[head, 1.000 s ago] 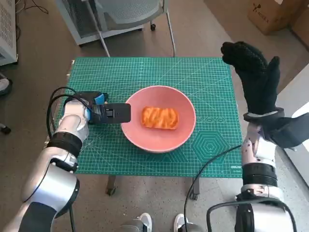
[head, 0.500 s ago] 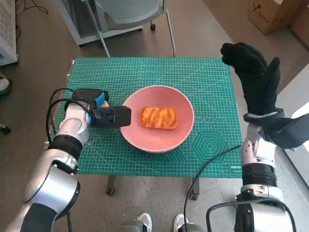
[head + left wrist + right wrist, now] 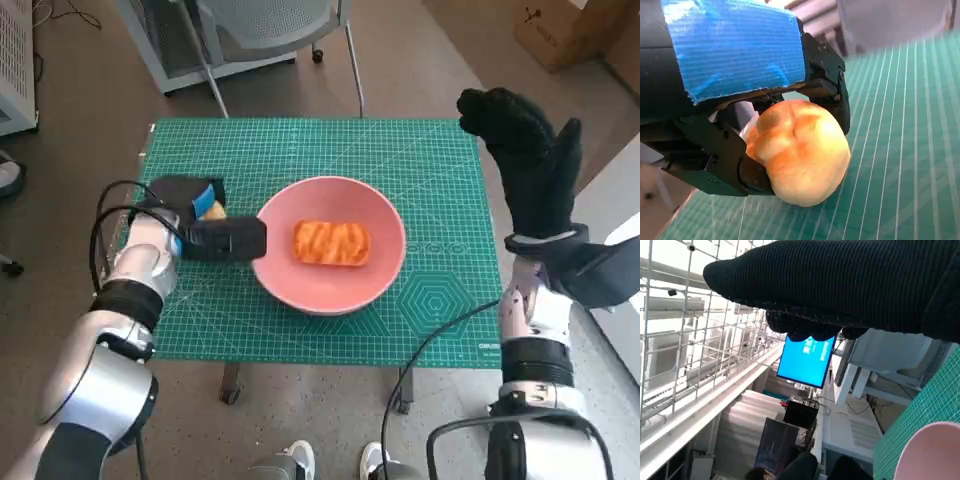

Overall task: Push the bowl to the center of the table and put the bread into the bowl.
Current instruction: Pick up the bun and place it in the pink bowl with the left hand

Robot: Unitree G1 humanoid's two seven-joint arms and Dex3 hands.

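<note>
From the head view the pink bowl (image 3: 330,245) sits mid-mat with a bread slice (image 3: 331,243) inside, the right hand (image 3: 528,170) raised, spread and empty beside the table, while the left wrist view shows the left hand (image 3: 735,105) grasping a bread roll (image 3: 800,150).

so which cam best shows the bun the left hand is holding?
Left wrist view: the bun sits mid-frame, gripped in the left hand's fingers above the mat. The head view shows only an orange sliver at that hand. The right wrist view doesn't show it.
</note>
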